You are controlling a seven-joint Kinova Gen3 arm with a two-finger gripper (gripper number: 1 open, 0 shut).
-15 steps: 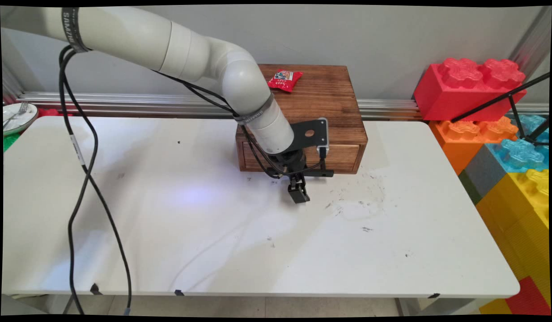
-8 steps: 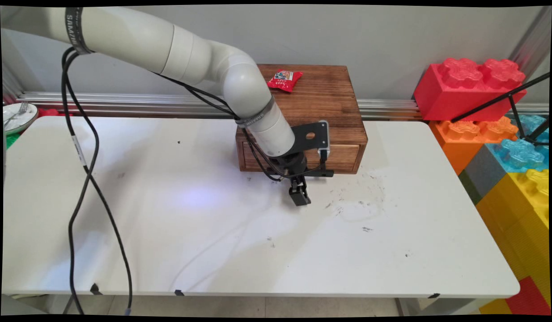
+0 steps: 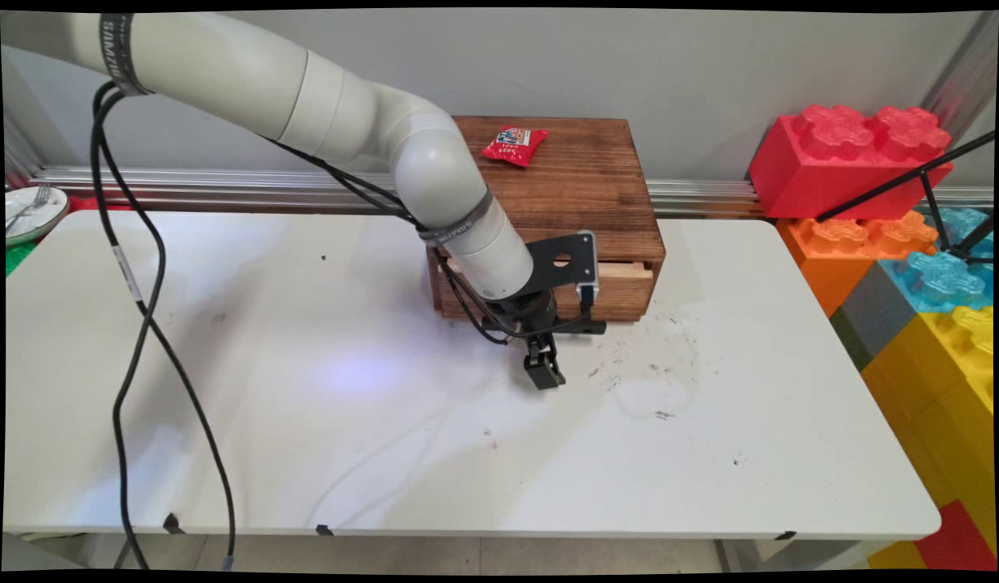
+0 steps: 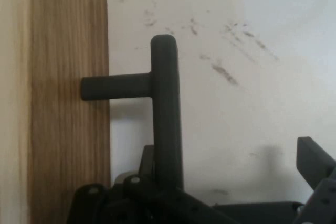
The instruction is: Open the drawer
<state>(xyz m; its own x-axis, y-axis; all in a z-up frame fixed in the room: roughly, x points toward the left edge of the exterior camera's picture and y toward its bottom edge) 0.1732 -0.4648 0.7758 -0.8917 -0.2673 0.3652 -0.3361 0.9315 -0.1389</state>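
A dark wooden box [image 3: 584,190] with one drawer [image 3: 625,293] stands at the table's back edge. The drawer is out a little, and a pale strip of its inside shows above its front. My gripper [image 3: 540,360] points down at the table just in front of the drawer. In the hand view the drawer front [image 4: 68,103] fills the left side, and its black T-shaped handle [image 4: 165,98] sticks out from it. My gripper [image 4: 231,163] is open: one finger [image 4: 148,158] sits between the handle bar and the drawer front, the other finger [image 4: 315,158] stands far off to the right.
A small red snack packet [image 3: 514,145] lies on top of the box. Big red, orange, blue and yellow toy bricks [image 3: 852,158] are stacked off the table's right end. A plate with a fork [image 3: 30,209] sits at the far left. Black cables [image 3: 135,324] hang over the table's left part.
The gripper has moved toward the table's near side, and the handle has come with it. The drawer, flush with the box before, now stands out a little.
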